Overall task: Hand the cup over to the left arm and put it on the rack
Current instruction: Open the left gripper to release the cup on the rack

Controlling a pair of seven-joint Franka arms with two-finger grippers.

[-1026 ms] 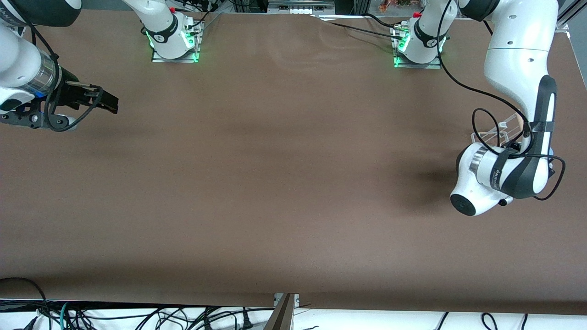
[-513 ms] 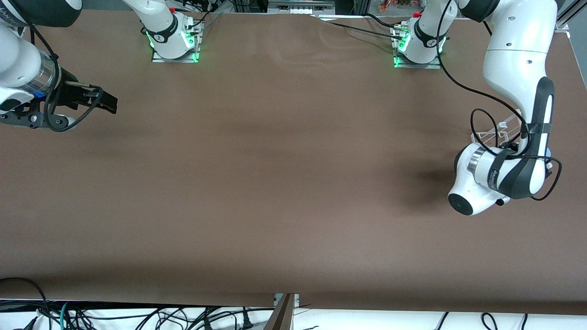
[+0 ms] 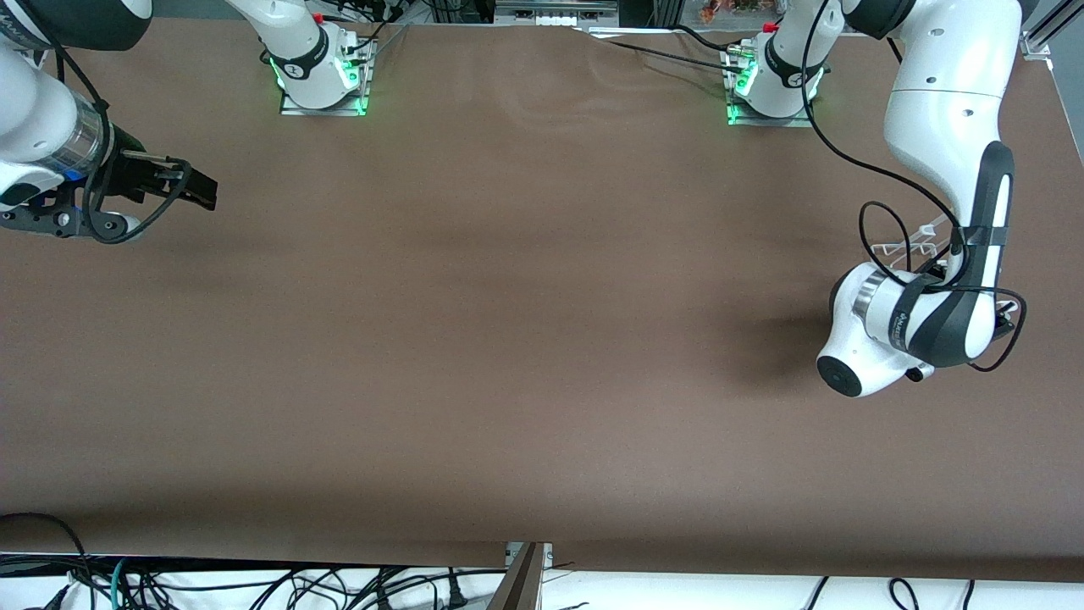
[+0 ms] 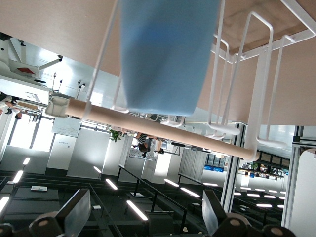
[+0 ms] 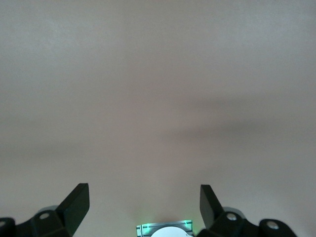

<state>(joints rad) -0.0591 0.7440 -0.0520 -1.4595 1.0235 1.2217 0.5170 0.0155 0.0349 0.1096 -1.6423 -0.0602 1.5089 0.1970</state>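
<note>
Cup: the light-blue cup [image 4: 165,54] sits on the rack, seen only from the left wrist view; it hangs between the white wire prongs and its closed bottom end is by the wooden dowel. Nothing grips it. In the front view the left arm hides it.

Rack: the white wire rack [image 3: 902,247] stands near the table edge at the left arm's end, about midway between the edge along the robots' bases and the edge nearest the front camera. Only a few wires show in the front view, under the left arm's forearm. In the left wrist view its prongs [image 4: 256,79] and light wooden dowel [image 4: 163,129] are plain.

Left arm: the left arm [image 3: 948,127] reaches from its base down over the rack, with its wrist bent low over the table.

Left gripper: the left gripper [image 4: 148,219] is just off the rack, pointing at the cup and dowel. Its black fingers [image 4: 74,215] are spread wide apart and hold nothing; they touch neither cup nor rack.

Right gripper: the right gripper [image 3: 182,182] waits over the table near the edge at the right arm's end. Its fingers [image 5: 76,202] stand well apart with only bare table [image 5: 158,98] between them.
</note>
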